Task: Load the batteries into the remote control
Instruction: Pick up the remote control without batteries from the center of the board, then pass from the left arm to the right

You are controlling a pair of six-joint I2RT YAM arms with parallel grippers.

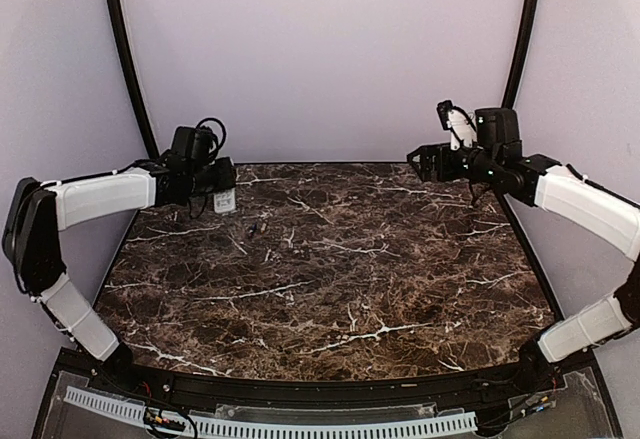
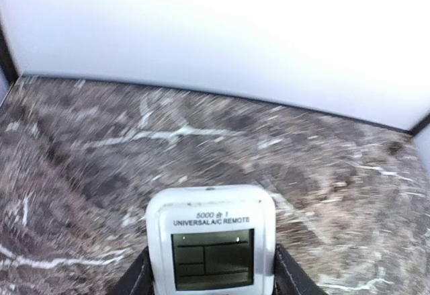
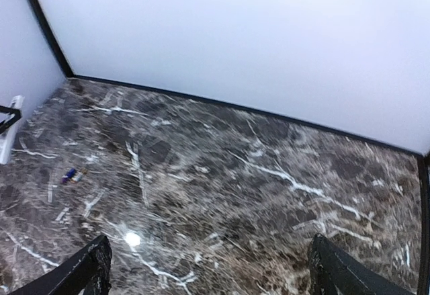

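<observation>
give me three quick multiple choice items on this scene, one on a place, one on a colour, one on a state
1. Where do the batteries lie?
A. on the table, near the left gripper
B. at the table's near right corner
C. against the far wall, right end

2. What colour is the casing of the remote control?
A. black
B. white
C. red

3. What state is the right gripper in?
A. shut on a battery
B. shut on the remote
C. open, holding nothing

Answers: 1 A, the right wrist view shows them on the marble just beside the held remote. 2 B, the left wrist view shows a white body. 3 C, its jaws stand wide apart over bare marble.
</observation>
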